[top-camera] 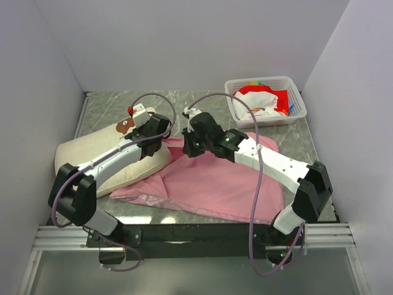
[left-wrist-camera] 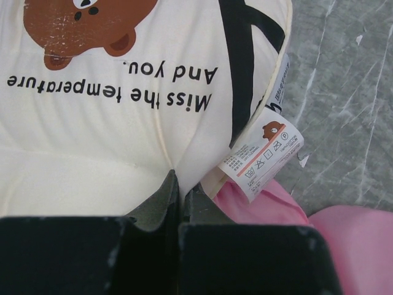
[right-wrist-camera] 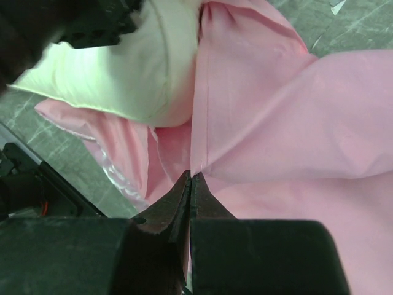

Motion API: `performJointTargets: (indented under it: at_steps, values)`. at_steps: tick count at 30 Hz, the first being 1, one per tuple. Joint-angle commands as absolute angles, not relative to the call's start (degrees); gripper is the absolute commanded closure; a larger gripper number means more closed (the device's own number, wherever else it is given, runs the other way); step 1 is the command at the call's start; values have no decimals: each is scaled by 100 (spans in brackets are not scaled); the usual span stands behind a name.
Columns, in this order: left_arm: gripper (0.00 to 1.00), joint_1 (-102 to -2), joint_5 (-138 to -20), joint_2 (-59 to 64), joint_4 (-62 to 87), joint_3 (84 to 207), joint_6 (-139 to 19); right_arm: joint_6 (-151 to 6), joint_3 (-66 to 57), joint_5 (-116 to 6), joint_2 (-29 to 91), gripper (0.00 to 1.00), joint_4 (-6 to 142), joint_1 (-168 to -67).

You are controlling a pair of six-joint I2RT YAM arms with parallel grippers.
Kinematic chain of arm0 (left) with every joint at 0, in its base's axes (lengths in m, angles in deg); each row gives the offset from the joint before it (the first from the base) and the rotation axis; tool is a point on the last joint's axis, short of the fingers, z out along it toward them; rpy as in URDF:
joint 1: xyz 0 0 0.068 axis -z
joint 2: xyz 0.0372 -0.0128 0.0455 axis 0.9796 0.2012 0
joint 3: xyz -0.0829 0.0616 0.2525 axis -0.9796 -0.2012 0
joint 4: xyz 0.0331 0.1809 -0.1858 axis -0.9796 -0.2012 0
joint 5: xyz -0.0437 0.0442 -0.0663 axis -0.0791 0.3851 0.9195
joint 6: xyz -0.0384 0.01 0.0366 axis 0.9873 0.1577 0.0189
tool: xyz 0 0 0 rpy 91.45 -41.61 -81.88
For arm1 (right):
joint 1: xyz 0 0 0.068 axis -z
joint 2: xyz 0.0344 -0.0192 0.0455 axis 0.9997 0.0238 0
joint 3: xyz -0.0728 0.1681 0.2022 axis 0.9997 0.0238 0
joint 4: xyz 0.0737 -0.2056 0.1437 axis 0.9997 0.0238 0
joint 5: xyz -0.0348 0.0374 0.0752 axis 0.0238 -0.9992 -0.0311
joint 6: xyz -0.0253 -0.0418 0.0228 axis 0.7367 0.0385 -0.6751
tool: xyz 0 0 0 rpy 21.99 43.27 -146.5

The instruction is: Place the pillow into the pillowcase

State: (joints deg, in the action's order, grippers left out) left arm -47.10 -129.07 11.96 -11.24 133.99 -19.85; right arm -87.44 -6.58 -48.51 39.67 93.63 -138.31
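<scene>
The cream-white pillow (top-camera: 126, 166) lies at the left of the table, its right end resting on the pink pillowcase (top-camera: 215, 184). In the left wrist view the pillow (left-wrist-camera: 92, 135) shows a brown bear mark, printed words and a care tag (left-wrist-camera: 264, 153). My left gripper (left-wrist-camera: 179, 184) is shut, pinching the pillow's fabric near its tagged end. My right gripper (right-wrist-camera: 191, 178) is shut on the hemmed edge of the pillowcase (right-wrist-camera: 276, 123) and lifts it beside the pillow's end (right-wrist-camera: 141, 67). From above, the left gripper (top-camera: 156, 132) and right gripper (top-camera: 190, 144) sit close together.
A white basket (top-camera: 295, 92) holding red and white cloth stands at the back right. Grey walls close in the left, back and right. The grey marbled table (top-camera: 104, 107) shows behind the pillow. A metal rail (top-camera: 184, 236) runs along the near edge.
</scene>
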Motion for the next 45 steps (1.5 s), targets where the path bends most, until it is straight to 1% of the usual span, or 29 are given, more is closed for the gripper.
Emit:
performJointTargets:
  at_steps: [1,6,11,18,23,28,32,38,43,45]
  values:
    - [99,-4614,-13023,1370,-687,13690,-2089,-8725,-1201,-5172,3791,100,9475,-13602]
    - [99,-4062,-12997,1089,-528,13277,-2028,-8954,-1711,-5787,4230,100,9519,-13171]
    - [99,-3656,-12874,432,-616,12732,-1816,-9138,-1975,-5902,4661,100,9501,-12942]
    - [99,-3103,-12865,-475,-896,12196,-1676,-9340,-1887,-5517,5110,100,9396,-12871]
    - [99,-2997,-12260,-1020,-748,11730,-1860,-9428,-1562,-5244,5136,100,9176,-12836]
    - [99,-2725,-12197,-1240,-896,11466,-1711,-9385,-1817,-5103,5312,99,9351,-12731]
    - [99,-2558,-12241,-1363,-1011,11351,-1597,-9367,-1895,-4761,5303,97,9430,-12713]
    - [99,-2338,-12206,-1750,-1081,11114,-1579,-9253,-2414,-4296,5716,100,9870,-12643]
    - [99,-2179,-11828,-2171,-880,10789,-1711,-9165,-2775,-4250,5980,100,10081,-12573]
    - [99,-2144,-11679,-2286,-783,10649,-1833,-9147,-2827,-4294,5998,98,10081,-12538]
